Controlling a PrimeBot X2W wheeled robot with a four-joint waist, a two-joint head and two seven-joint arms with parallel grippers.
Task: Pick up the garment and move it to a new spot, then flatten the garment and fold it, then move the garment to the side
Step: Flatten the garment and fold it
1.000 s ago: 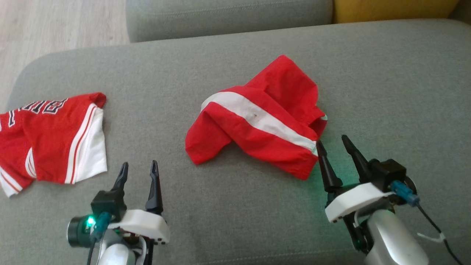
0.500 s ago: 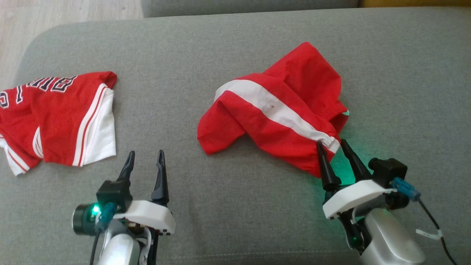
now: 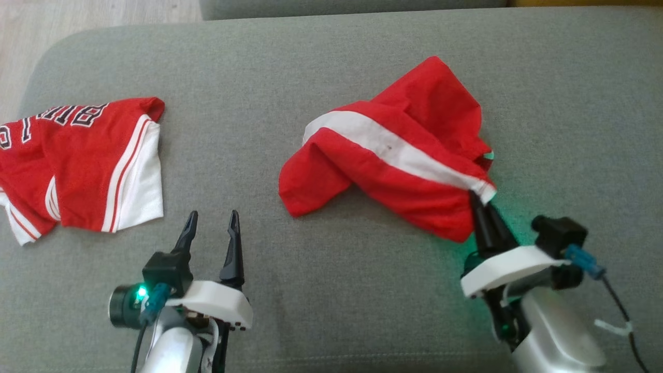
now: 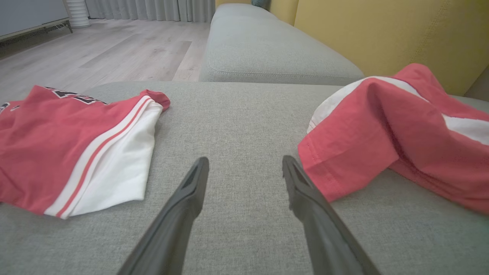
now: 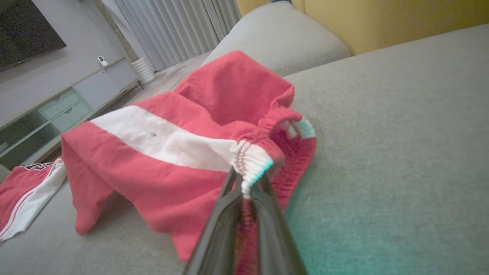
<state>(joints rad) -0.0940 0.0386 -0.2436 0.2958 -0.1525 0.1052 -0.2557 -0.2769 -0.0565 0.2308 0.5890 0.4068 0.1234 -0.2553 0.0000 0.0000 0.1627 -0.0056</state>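
On grey sofa cushion (image 3: 321,67), centre-right: red garment (image 3: 393,166) with white stripe, crumpled and bunched. Right claw (image 3: 476,199) at garment's near right corner, fingers pressed together, pinching the elastic waistband where the white stripe ends. Right wrist view shows the gathered white hem squeezed between the tips. That corner looks slightly raised, rest of garment lies on the cushion. Left claw (image 3: 213,213) lower left, fingers spread apart, nothing between them, over bare cushion between garment and a red-and-white jersey (image 3: 77,166). Jersey lies at far left, well apart from garment. Green glow on cushion beside right claw.
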